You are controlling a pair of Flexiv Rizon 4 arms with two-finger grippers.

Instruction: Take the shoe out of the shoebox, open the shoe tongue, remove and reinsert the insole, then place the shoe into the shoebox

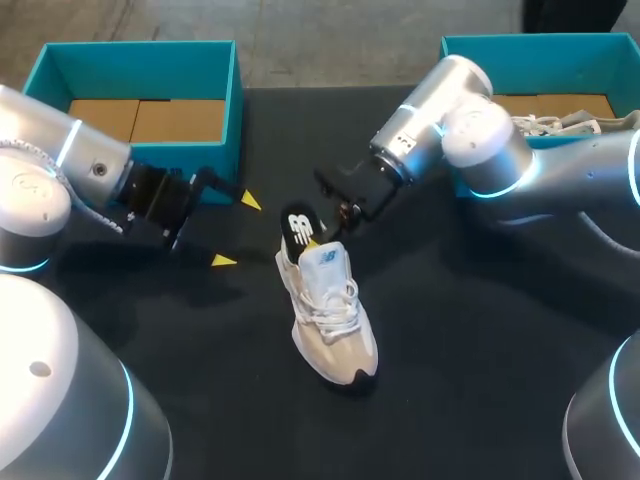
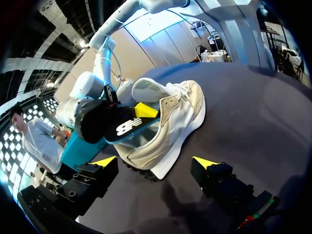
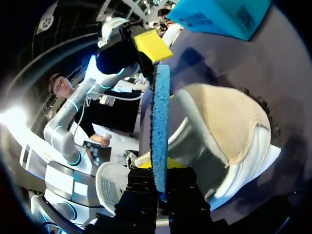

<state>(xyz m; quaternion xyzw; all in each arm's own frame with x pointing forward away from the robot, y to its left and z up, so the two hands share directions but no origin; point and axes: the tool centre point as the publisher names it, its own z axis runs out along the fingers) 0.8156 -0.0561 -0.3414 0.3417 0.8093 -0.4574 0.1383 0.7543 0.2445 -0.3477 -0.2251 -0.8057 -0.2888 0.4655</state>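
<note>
My right pincer is clamped on the insole edge, probably light and floppy, so grip near its heel; left pincer apart, shoe just ahead.

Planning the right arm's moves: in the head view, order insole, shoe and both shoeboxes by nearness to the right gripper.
1. insole, in the right gripper
2. shoe, right beside it
3. left shoebox, far left
4. right shoebox, far right

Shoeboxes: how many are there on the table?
2. One teal shoebox stands at the far left corner of the table, the other shoebox at the far right corner, partly behind the right arm.
</note>
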